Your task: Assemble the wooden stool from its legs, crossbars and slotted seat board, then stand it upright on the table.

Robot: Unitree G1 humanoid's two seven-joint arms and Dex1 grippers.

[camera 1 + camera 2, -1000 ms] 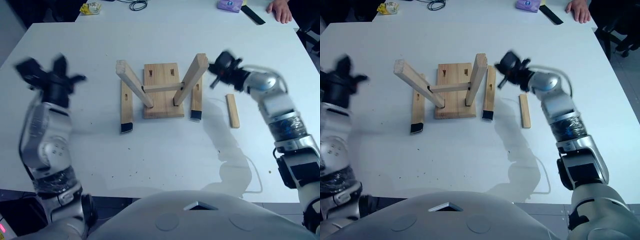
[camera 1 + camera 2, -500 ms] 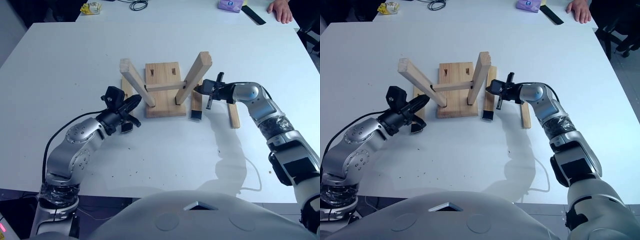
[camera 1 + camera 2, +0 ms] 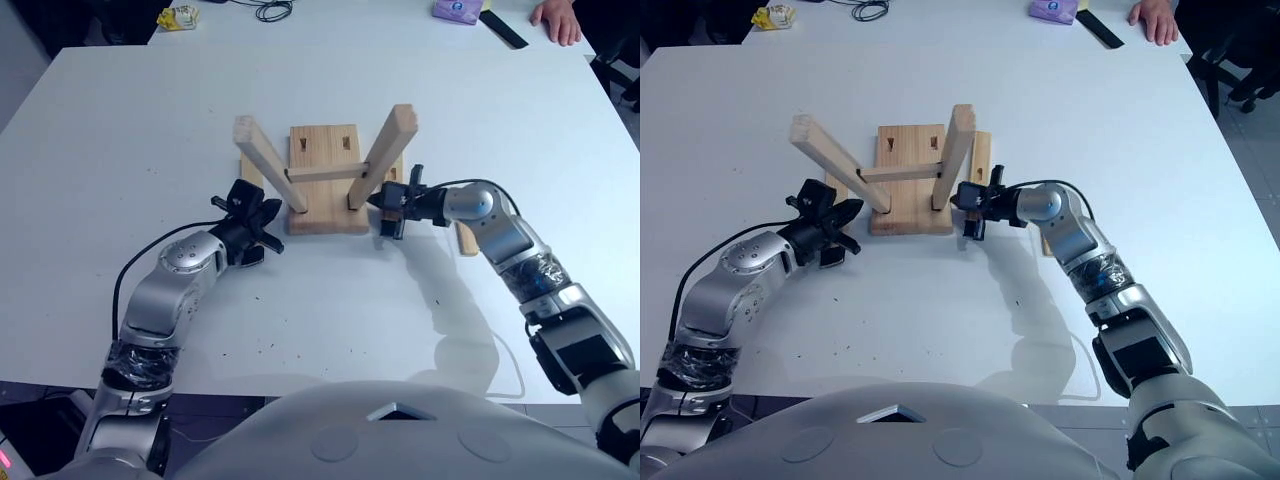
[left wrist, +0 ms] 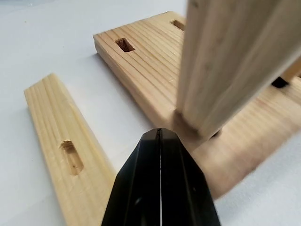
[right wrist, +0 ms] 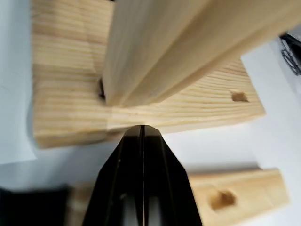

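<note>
The slotted seat board (image 3: 323,212) lies flat mid-table. Two legs (image 3: 265,160) (image 3: 385,150) stand in it, splayed outward, with a crossbar (image 3: 322,174) joining them. A loose leg (image 4: 70,160) lies left of the board, another (image 3: 396,178) lies on its right, and a loose crossbar (image 3: 465,240) is partly under my right arm. My left gripper (image 4: 160,134) is shut and empty, its tip at the board's near-left edge by the left leg's base. My right gripper (image 5: 142,128) is shut and empty at the board's right edge, below the right leg's base.
Along the far table edge lie a yellow item (image 3: 181,15), a cable (image 3: 276,9), a purple packet (image 3: 458,10) and a black bar (image 3: 506,29); a person's hand (image 3: 560,20) rests there. Open white table (image 3: 330,300) spreads in front of the stool.
Both arms came down and inward. The left gripper swung from high at the far left to the board's near-left edge. The right gripper dropped from the right leg's top to its base.
</note>
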